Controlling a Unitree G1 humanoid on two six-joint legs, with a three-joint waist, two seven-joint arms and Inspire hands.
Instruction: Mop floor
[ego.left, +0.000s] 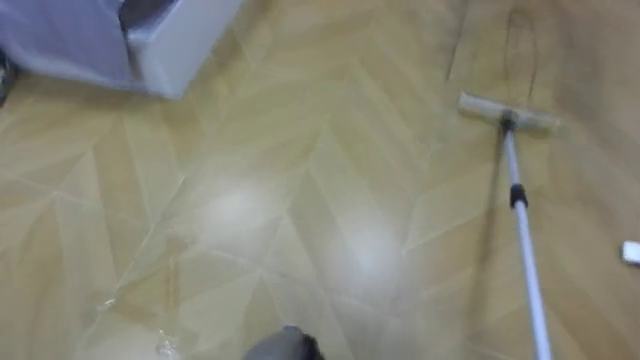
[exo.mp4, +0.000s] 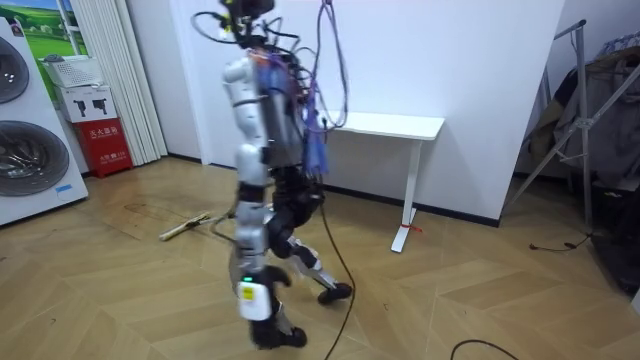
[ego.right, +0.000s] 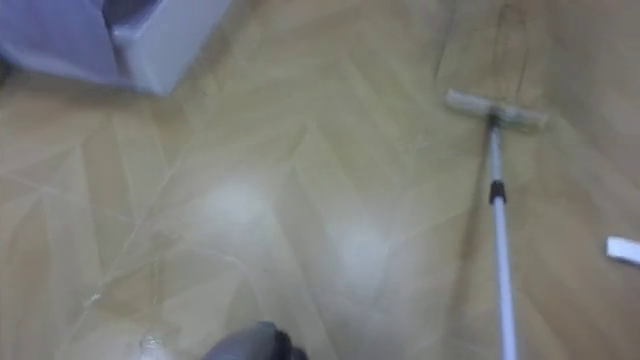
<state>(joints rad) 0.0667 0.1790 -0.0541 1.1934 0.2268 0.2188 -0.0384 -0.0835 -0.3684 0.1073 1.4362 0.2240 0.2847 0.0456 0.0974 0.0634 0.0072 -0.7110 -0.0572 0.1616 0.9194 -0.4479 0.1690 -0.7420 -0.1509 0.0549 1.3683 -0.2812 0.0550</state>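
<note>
A flat mop lies on the wooden floor: its pale head (ego.left: 506, 112) is at the upper right of the left eye view, and its white pole (ego.left: 525, 250) runs down to the lower right edge. In the room view the mop head (exo.mp4: 185, 227) rests on the floor in front of me. I stand mid-stride facing the room view's left. My left hand (exo.mp4: 247, 218) hangs by my hip on the near side, too small to read. What holds the pole's upper end is hidden.
A white and grey appliance (ego.left: 150, 40) stands at the upper left, with washing machines (exo.mp4: 30, 130) and a red box (exo.mp4: 105, 145) at the room view's left. A white table (exo.mp4: 390, 125) is behind me. A small white object (ego.left: 631, 252) lies on the floor at right.
</note>
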